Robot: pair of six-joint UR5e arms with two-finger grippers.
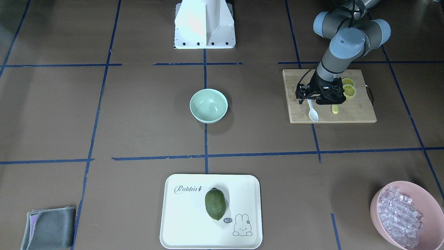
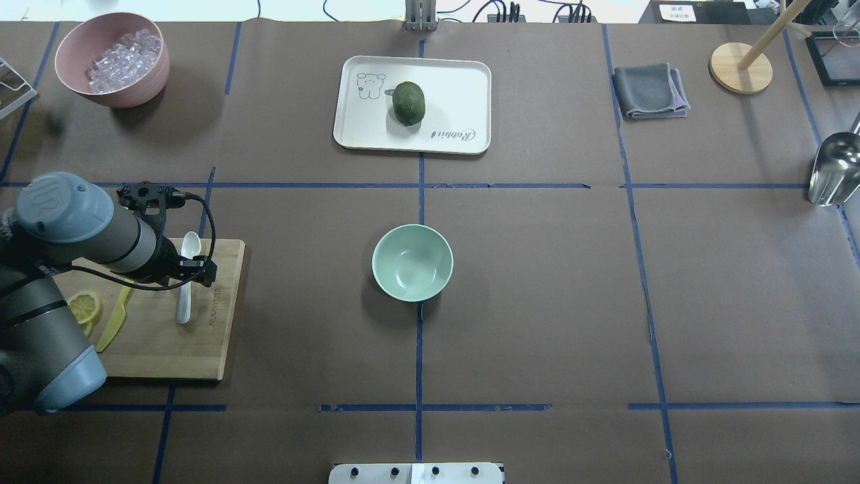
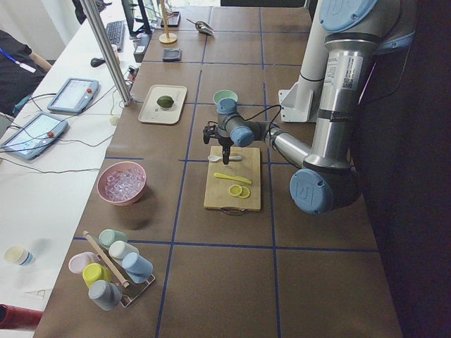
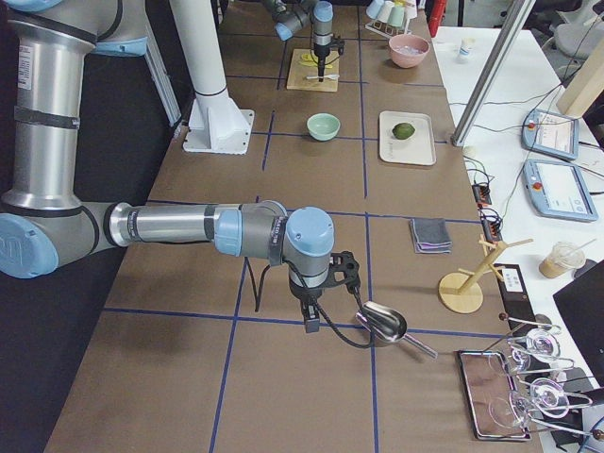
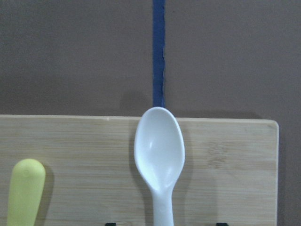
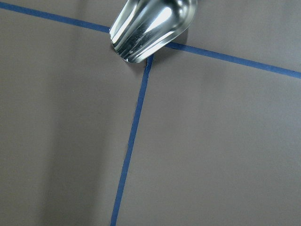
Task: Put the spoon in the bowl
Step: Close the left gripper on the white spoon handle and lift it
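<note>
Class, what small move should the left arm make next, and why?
Probably close the left gripper on the handle of the spoon: it stands open astride that handle, the spoon lies flat on the cutting board, and the bowl is empty.

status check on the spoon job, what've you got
Left gripper open, straddling spoon handle on cutting board. Right gripper near metal scoop, state unreadable. Bowl empty, nothing between board and bowl.

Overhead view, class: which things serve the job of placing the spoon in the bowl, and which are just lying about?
Job: spoon, mint-green bowl, left gripper with jaws open astride the spoon.
Lying about: cutting board, yellow-green knife, lemon slices, pink bowl of clear cubes, tray, green fruit, grey cloth, metal scoop.
</note>
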